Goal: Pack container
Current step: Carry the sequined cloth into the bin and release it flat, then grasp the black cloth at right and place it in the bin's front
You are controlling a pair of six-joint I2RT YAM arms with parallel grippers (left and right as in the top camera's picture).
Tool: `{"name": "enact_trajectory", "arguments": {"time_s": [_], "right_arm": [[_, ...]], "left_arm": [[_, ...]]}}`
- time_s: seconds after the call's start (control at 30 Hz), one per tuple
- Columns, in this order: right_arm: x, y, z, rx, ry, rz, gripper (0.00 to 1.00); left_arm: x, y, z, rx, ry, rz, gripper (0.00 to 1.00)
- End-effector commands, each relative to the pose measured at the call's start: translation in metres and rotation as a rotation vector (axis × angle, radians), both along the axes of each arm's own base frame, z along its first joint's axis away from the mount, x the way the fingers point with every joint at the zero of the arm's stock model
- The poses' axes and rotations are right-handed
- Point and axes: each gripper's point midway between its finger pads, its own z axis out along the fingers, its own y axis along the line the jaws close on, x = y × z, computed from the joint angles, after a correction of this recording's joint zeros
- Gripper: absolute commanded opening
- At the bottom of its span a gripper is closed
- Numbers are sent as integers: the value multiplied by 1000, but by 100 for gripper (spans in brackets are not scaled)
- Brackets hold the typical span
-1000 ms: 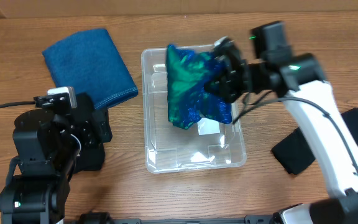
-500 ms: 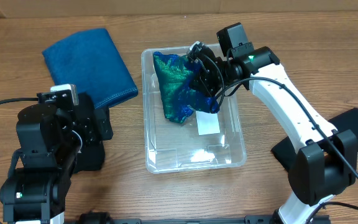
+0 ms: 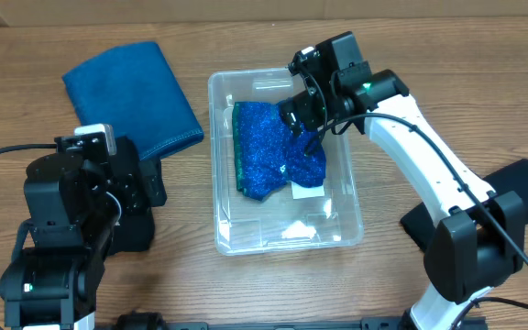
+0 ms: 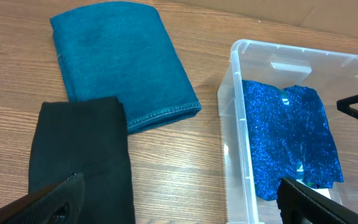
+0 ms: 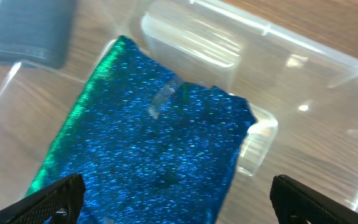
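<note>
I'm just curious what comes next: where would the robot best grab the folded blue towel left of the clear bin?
Likely the stitched corner nearest the container, pinched from straight above. The blue towel lies flat on the table, so only its edges give the left fingers a lip, and that corner has bare wood around it.

Container (image 3: 273, 226), clear plastic, rectangular, rounded corners and raised rim, upright at the centre of the wooden surface (image 3: 246, 293), holding one glittery blue cloth (image 3: 278, 151), green along its left edge, spread flat over the far half.
</note>
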Motion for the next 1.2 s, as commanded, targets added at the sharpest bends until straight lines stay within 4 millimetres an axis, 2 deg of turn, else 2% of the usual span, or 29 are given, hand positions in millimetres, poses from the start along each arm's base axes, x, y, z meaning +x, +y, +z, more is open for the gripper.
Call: {"name": "enact_trajectory", "arguments": {"time_s": [0.0,0.03,0.1,0.13,0.17,0.2,0.23,0.3,0.37,0.43,0.53,0.6,0.77,0.93,1.07,1.1,1.13,1.17], "right_arm": [[9,-16,66,-69,-200,-139,100],[10,-31,96,-55,-259,-253,100],[4,-80,152,37,-344,-531,100],[-4,-108,170,90,-354,-636,100],[-19,-154,179,132,-327,-796,100],[-31,-184,178,150,-285,-904,100],[-48,-219,169,168,-209,-1023,100],[-82,-272,144,182,-45,-1206,100],[-112,-311,117,180,86,-1344,100],[-137,-338,87,190,195,-1431,100],[-164,-355,33,273,344,-1478,100],[-188,-364,-16,299,433,-1550,100],[-192,-343,-84,418,463,-1452,100],[-196,-340,-124,421,408,-1453,100],[-189,-337,-138,472,346,-1441,99],[-185,-332,-137,508,336,-1419,95],[-181,-329,-135,535,332,-1401,81],[-179,-328,-134,549,327,-1392,73]], "left_arm": [[1,0,10,16,-27,-14,100],[1,0,10,16,-27,-14,100],[1,0,10,16,-27,-14,100],[1,0,10,16,-27,-14,100],[1,0,10,16,-27,-14,100],[1,0,10,16,-27,-14,100],[1,0,10,16,-28,-14,100],[1,0,10,16,-30,-14,100],[2,0,12,16,-35,-14,100],[3,0,12,16,-38,-14,100],[3,0,13,17,-41,-14,100],[3,0,13,16,-41,-14,100],[3,0,13,16,-41,-14,100],[3,0,13,16,-41,-14,100],[3,0,13,16,-41,-14,100],[3,0,13,16,-41,-14,100],[3,0,13,16,-41,-14,100],[3,0,13,16,-41,-14,100]]}}
